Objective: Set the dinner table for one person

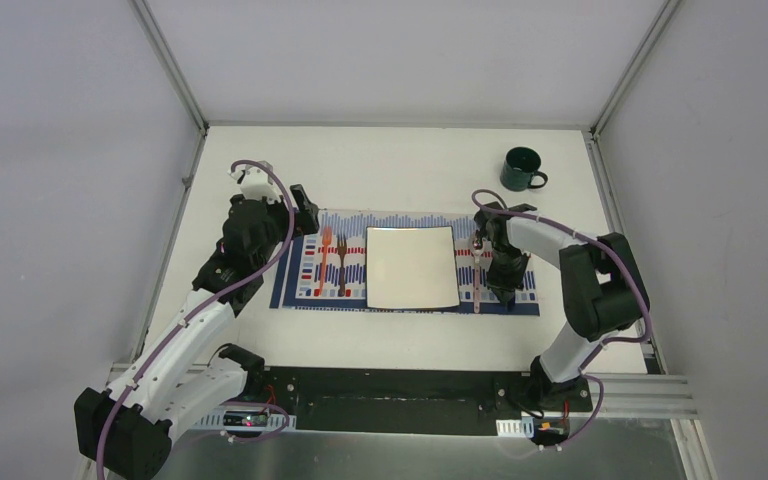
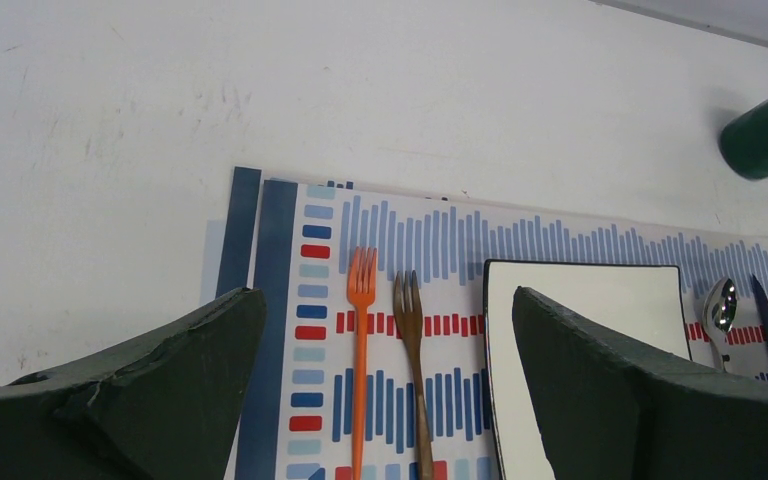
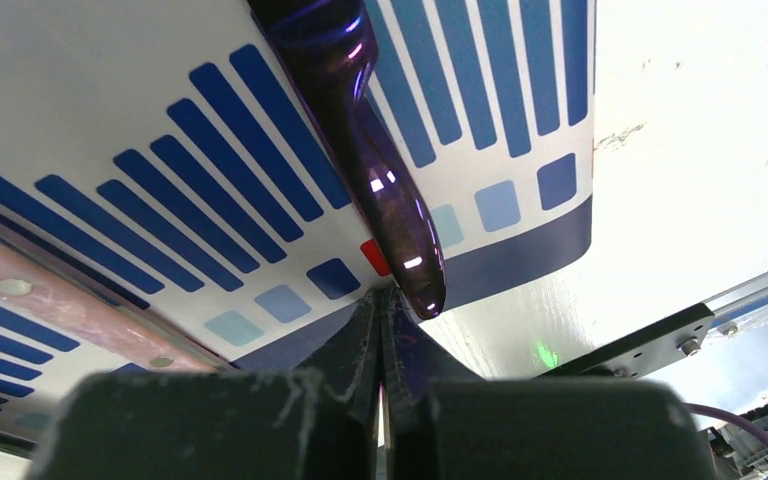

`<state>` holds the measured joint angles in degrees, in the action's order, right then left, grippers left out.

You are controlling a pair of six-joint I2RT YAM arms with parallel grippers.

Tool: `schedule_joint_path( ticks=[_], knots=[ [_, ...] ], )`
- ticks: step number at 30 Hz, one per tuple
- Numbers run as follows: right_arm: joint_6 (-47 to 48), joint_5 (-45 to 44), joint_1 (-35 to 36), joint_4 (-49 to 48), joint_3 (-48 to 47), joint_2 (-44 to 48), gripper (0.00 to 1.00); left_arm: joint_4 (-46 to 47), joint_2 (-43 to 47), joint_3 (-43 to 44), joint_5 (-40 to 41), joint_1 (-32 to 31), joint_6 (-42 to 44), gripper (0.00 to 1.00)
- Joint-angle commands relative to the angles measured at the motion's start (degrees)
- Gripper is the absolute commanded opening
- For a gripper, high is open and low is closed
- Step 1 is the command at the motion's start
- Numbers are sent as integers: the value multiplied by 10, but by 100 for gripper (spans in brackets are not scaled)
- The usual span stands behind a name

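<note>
Two arms stand at the near edge of the dinner table (image 1: 400,165), the broad white top that lies under everything and runs back to the far walls. Nearest the arm bases, the right gripper (image 3: 380,310) points down at the near right corner of the striped placemat (image 1: 410,218). Its fingers are pressed together with nothing between them. The glossy purple handle of a knife (image 3: 380,170) lies on the mat and ends just beside those fingertips (whether it touches them I cannot tell). Left of the knife lies a spoon (image 1: 477,275), its pinkish handle toward the arms and its bowl away from them.

A square white plate (image 1: 412,266) sits in the middle of the mat. Left of it, side by side with their tines pointing away, lie a brown fork (image 2: 412,340) and an orange fork (image 2: 360,350), the brown one closer to the plate.

Farther back, the left gripper (image 2: 388,300) hangs above the mat's far left part with its fingers spread wide, holding nothing. A dark green mug (image 1: 520,168) stands well apart on the bare table, near the far right corner.
</note>
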<state>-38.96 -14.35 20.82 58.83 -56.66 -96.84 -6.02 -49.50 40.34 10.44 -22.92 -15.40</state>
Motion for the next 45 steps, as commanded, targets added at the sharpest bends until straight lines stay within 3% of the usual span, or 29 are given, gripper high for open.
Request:
schedule_joint_path(
  ticks=[1, 9, 19, 27, 34, 45],
  knots=[
    [-4, -27, -2, 17, 3, -6, 0, 18, 2, 2, 5, -4, 5, 99],
    [11, 1, -3, 6, -6, -9, 0, 16, 2, 4, 5, -4, 6, 99],
    [85, 234, -2, -125, -3, 132, 0, 10, -1, 11, 9, -4, 12, 99],
    [106, 72, -2, -71, -53, 97, 0, 9, 1, 14, 6, -4, 10, 99],
    [103, 76, -15, -119, -40, 56, 0, -2, 11, 15, 10, -4, 12, 99],
    [117, 162, -15, -167, -38, 35, 0, -1, 10, 9, 12, -4, 9, 99]
  ],
)
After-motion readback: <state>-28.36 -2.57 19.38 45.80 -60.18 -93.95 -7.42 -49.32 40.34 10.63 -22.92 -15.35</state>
